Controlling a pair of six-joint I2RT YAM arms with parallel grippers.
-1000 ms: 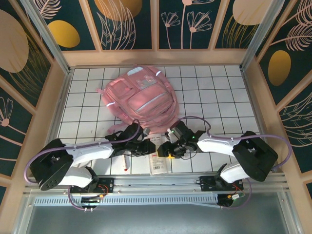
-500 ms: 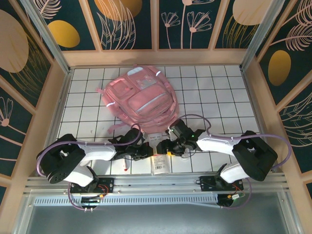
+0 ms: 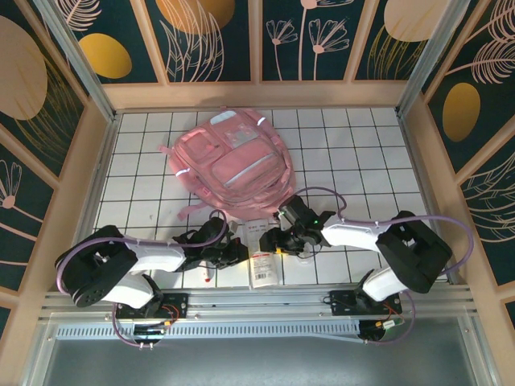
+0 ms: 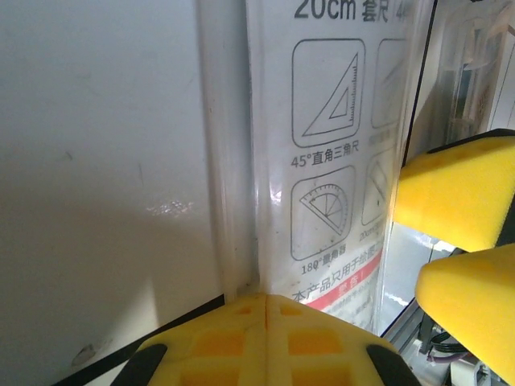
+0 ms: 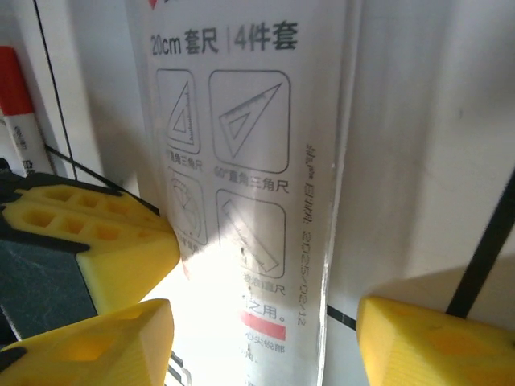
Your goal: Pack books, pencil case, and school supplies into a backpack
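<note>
Top external: the pink backpack lies mid-table, just beyond the ruler-set packet at the near edge, where the left gripper and right gripper meet over it, with a red marker just to its left. Left wrist: the left gripper is closed flat at the ruler-set packet's clear side edge; whether film is nipped cannot be told. Right wrist: the right gripper stands parted astride the ruler-set packet, whose set-square drawings are legible.
</note>
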